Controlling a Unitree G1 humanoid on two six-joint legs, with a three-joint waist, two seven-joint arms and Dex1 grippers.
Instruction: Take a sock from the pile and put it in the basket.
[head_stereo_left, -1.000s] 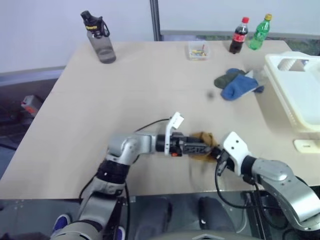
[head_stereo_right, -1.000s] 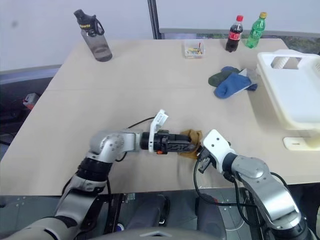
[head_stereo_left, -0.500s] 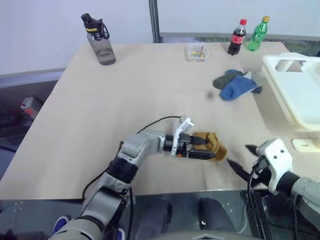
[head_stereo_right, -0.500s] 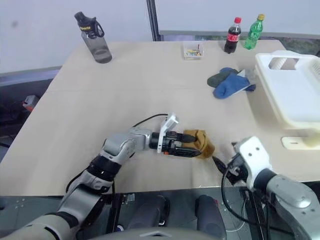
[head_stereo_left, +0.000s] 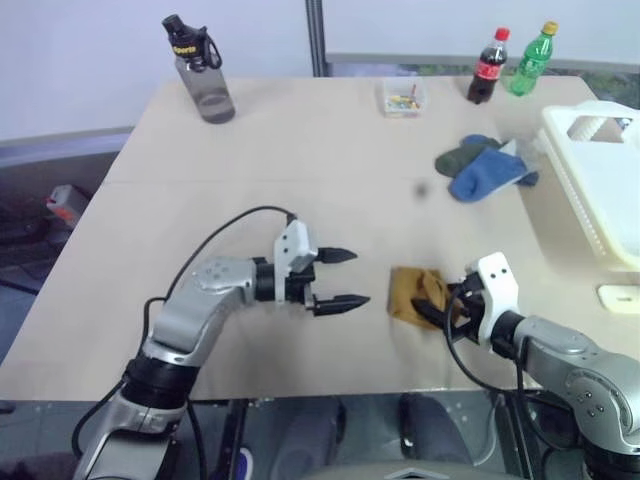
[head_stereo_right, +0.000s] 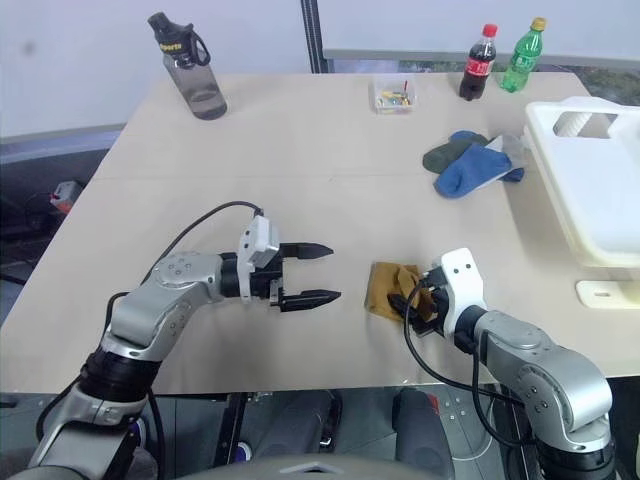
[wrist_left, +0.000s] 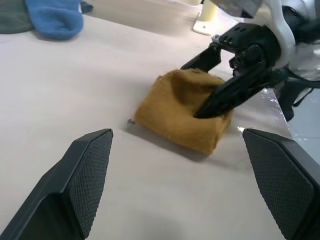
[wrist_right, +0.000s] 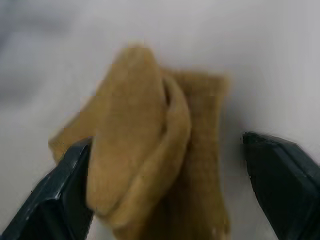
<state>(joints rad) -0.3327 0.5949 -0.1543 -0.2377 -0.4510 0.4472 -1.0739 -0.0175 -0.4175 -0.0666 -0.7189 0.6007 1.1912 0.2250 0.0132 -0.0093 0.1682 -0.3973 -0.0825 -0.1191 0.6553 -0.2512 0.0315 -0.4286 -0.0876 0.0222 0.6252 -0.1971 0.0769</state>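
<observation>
A: On the bench (head_stereo_left: 250, 150), taking the mustard sock (head_stereo_right: 388, 290) as our marker: what's the biggest thing nearby?

B: The white basket (head_stereo_left: 600, 170), well away from the sock on the robot's right edge of the bench. I can't see a sock in the part of it that shows. Between the two, further back, lies the pile (head_stereo_right: 468, 166), now a blue sock and a dark green one touching each other.

A: And the arms?

B: The left gripper (head_stereo_left: 340, 277) hangs beside the sock on the robot's left, clear of it, fingers spread wide with nothing between them. A second ago it was right at the sock; it has let go and drawn back. The right gripper (head_stereo_right: 413, 303) sits at the sock's other side, also spread wide. In the right wrist view one finger (wrist_right: 67, 192) stands against one flank of the sock and the other off its far flank, so the fabric lies between them, but they haven't pinched it.

A: So what changed?

B: A handover on the bench, by the look of it. The right gripper was shut a second ago, pulled off, opened and has come back in around the sock, which has slumped into a folded lump flat on the bench.

A: Meaning?

B: I'd judge the sock is out of the pile but not yet carried. The right gripper needs to close on it, lift, then travel to the basket on its own side.

A: Small stuff?

B: Far behind the sock: a grey bottle (head_stereo_left: 200, 75), two drink bottles (head_stereo_left: 510, 68), a clear box (head_stereo_left: 403, 98).
</observation>
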